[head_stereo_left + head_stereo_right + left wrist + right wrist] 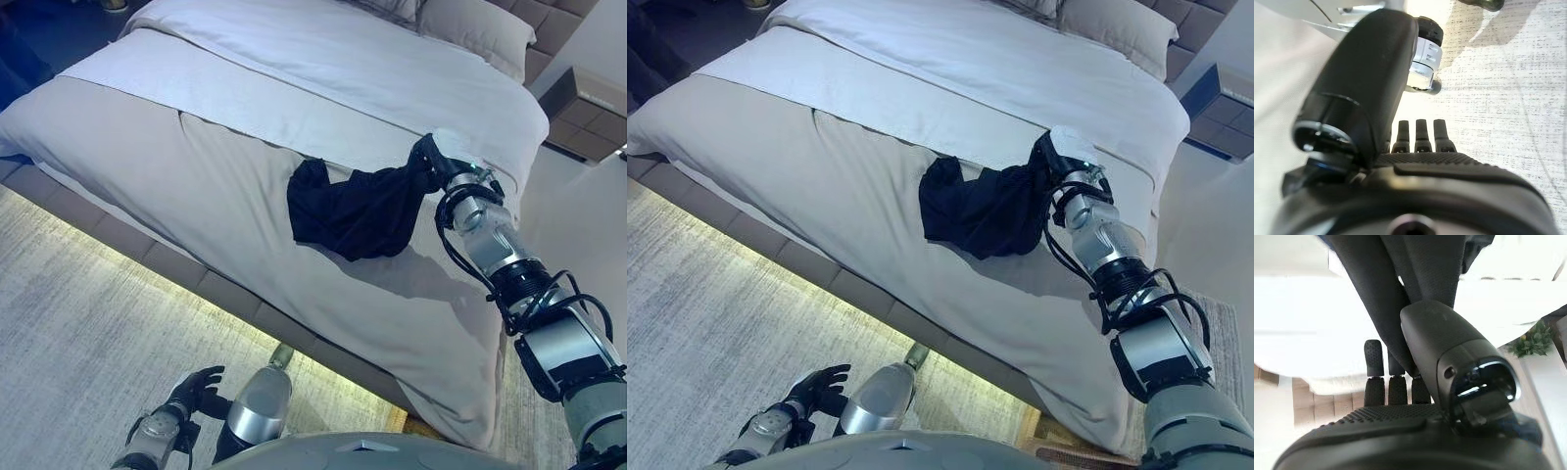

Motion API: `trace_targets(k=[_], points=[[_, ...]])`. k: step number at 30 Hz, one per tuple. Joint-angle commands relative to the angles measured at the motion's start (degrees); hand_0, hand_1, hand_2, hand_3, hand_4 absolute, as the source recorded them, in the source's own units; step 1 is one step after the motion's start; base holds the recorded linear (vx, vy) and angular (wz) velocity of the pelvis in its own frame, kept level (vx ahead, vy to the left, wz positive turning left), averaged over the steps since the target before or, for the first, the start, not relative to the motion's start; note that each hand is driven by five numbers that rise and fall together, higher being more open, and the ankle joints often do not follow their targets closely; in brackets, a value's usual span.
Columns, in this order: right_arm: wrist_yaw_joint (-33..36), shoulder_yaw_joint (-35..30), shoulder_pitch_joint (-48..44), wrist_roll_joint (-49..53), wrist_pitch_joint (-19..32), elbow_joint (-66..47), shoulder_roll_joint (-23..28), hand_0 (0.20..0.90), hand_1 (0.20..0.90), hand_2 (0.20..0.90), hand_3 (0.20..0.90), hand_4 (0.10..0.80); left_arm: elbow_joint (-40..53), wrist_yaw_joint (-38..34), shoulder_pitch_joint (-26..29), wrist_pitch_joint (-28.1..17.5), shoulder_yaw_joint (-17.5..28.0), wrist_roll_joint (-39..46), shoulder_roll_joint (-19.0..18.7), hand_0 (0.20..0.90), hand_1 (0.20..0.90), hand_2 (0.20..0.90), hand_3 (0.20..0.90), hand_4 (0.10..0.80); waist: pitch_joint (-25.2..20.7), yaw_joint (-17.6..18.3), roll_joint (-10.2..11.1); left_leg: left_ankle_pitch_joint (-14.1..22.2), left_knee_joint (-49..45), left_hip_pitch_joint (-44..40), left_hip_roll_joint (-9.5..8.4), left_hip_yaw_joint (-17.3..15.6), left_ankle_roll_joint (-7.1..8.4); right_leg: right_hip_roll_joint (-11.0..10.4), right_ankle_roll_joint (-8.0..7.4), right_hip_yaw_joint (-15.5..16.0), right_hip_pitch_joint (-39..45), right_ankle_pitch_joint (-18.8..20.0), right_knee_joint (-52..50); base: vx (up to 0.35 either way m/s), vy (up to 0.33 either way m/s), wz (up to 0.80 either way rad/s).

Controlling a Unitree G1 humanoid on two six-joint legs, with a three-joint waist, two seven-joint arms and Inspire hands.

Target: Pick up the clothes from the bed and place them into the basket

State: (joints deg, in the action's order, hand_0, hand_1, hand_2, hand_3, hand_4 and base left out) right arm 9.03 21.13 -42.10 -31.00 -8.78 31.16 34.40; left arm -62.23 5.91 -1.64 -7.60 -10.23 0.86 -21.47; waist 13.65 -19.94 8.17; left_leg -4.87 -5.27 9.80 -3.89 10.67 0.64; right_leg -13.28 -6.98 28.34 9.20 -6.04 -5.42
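Observation:
A black garment (353,211) hangs from my right hand over the beige bedcover (196,166), near the bed's right side. My right hand (431,162) is at the garment's right end and is shut on it. In the right wrist view the black cloth (1415,269) runs between the thumb (1449,347) and the fingers (1375,362), and it is pulled taut away from the hand. My left hand (196,387) hangs low by the floor, away from the bed, with its fingers (1422,132) straight and empty.
The bed has a white sheet band and pillows (480,24) at its far end. A nightstand (588,117) stands at the right of the bed. Grey carpet (78,323) lies in front of the bed's lit lower edge.

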Motion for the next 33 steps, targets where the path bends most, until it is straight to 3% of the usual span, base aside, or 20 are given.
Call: trace_targets(k=[1, 6, 11, 18, 25, 33], points=[[14.7, -3.6, -7.4, -2.7, 1.1, -10.6, 11.1, 0.300, 0.300, 0.300, 0.200, 0.100, 0.4, -0.7, -1.1, -1.1, -1.6, -1.5, -1.1, 0.900, 0.900, 0.900, 0.900, 0.800, -4.0, 0.4, -1.6, 6.1, 9.0, -11.5, 0.85, -3.9, -3.89, 0.4, -0.71, -3.7, -2.8, 7.0, -6.5, -0.057, -0.033, -0.04], [23.7, -4.3, -16.3, 8.0, 1.2, -11.0, 23.3, 0.300, 0.300, 0.300, 0.200, 0.100, -1.2, -1.4, -2.0, -0.6, -1.6, -1.0, -1.7, 0.900, 0.900, 0.900, 0.900, 0.800, -6.4, 2.6, -0.9, 6.8, 9.3, -13.0, 1.32, -6.0, -3.63, 1.9, -0.75, -5.1, -2.6, 6.1, -4.1, -0.045, -0.014, -0.13], [26.0, -0.7, -25.7, 15.1, -0.7, -9.4, 30.4, 0.300, 0.300, 0.300, 0.200, 0.100, -0.4, -1.2, -1.4, 1.4, -2.1, 1.5, -2.1, 0.900, 0.900, 0.900, 0.900, 0.800, -8.6, 4.6, -0.8, 7.2, 9.5, -14.2, 1.77, -8.5, -3.03, 2.9, -0.99, -6.0, -3.1, 6.1, -2.0, -0.052, -0.005, -0.36], [30.4, 5.5, -34.9, 18.5, -2.3, -5.0, 36.2, 0.300, 0.300, 0.300, 0.200, 0.100, 1.2, -0.5, 0.4, 3.6, -4.9, 2.7, -2.2, 0.900, 0.900, 0.900, 0.900, 0.800, -10.7, 7.2, -0.7, 7.5, 9.9, -15.1, 2.06, -11.0, -2.79, 3.6, -1.10, -6.9, -3.3, 5.8, -1.2, -0.055, -0.023, -0.22], [36.1, 4.6, -36.4, 20.8, -3.2, -4.9, 39.8, 0.300, 0.300, 0.300, 0.200, 0.100, 1.6, -0.5, 0.5, 5.1, -6.7, 1.7, -1.7, 0.900, 0.900, 0.900, 0.900, 0.800, -11.3, 9.7, -1.3, 8.2, 10.0, -16.1, 2.71, -13.8, -2.72, 4.5, -0.83, -8.1, -3.5, 4.8, 0.0, -0.062, -0.027, -0.16], [31.0, 4.4, -34.7, 20.1, -5.3, -5.9, 43.3, 0.300, 0.300, 0.300, 0.200, 0.100, 2.3, 0.6, 0.4, 5.8, -7.2, 0.6, -1.7, 0.900, 0.900, 0.900, 0.900, 0.800, -12.0, 12.7, -1.8, 8.0, 10.3, -16.0, 3.27, -15.5, -2.02, 6.5, 0.33, -11.3, -3.9, 4.2, 3.0, -0.049, -0.038, -0.23]])
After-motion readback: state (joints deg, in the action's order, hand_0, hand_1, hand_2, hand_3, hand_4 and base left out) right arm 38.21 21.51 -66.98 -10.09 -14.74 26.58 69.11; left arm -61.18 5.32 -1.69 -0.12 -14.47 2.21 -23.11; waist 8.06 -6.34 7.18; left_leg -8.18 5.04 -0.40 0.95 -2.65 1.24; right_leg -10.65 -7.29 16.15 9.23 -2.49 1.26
